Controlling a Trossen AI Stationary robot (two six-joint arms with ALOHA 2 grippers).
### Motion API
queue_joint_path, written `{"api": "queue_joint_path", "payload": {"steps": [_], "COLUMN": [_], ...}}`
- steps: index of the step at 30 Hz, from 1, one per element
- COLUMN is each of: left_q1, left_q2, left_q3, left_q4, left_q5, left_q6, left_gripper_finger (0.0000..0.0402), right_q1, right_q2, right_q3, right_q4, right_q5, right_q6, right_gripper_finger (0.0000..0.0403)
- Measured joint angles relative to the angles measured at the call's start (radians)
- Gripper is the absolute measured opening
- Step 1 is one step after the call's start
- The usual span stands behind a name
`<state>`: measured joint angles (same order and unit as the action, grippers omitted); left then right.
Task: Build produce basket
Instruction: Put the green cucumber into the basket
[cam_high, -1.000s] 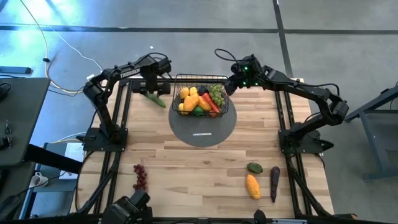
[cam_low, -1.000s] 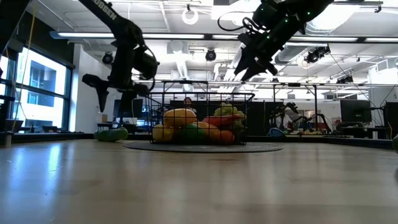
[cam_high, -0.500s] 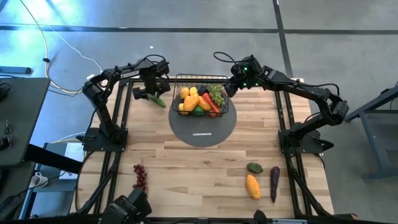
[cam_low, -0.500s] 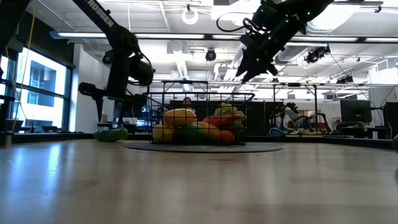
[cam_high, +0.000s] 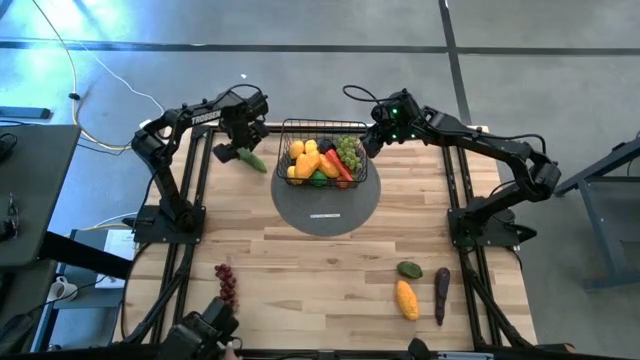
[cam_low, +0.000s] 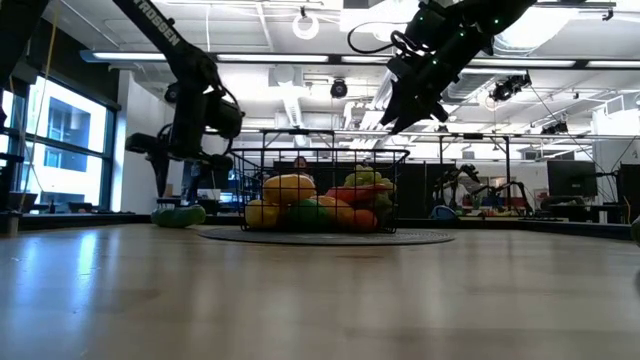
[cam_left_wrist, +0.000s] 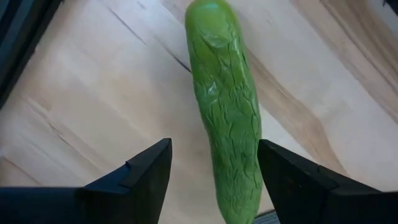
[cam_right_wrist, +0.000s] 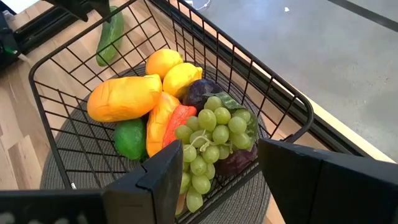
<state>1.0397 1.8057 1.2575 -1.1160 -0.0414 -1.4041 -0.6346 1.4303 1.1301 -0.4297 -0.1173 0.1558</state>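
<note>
A green cucumber (cam_high: 252, 159) lies flat on the wooden table, left of the black wire basket (cam_high: 322, 123). My left gripper (cam_left_wrist: 214, 149) points down just above it, open, one finger on either side of the cucumber (cam_left_wrist: 227, 124), without touching it. The basket stands on a grey round mat (cam_high: 327, 205) and holds yellow lemons, orange mangoes, a red chili, a green fruit, a purple plum and green grapes (cam_right_wrist: 211, 134). My right gripper (cam_high: 368, 140) hangs open over the basket's far right corner, with nothing between its fingers.
Red grapes (cam_high: 228, 283) lie near the table's front left. At the front right lie an orange mango (cam_high: 406, 298), a dark eggplant (cam_high: 441, 295) and a small green piece (cam_high: 409, 269). Bare wood stretches between the mat and the near edge.
My left gripper has sunk toward the cucumber and has rolled about its downward-pointing axis, so that its fingers now stand on either side of the cucumber. The cucumber and the basket have stayed where they were.
</note>
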Motion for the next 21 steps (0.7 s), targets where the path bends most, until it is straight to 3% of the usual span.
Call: {"api": "queue_joint_path", "payload": {"steps": [21], "left_q1": [-0.066], "left_q2": [0.000], "left_q3": [-0.028], "left_q4": [0.022], "left_q5": [-0.094], "left_q6": [-0.218], "left_gripper_finger": [0.0227], "right_q1": [0.000], "right_q2": [0.000], "right_q3": [0.000], "right_q4": [-0.022], "right_q5": [0.000], "right_q6": [0.000], "right_gripper_finger": [0.0190]}}
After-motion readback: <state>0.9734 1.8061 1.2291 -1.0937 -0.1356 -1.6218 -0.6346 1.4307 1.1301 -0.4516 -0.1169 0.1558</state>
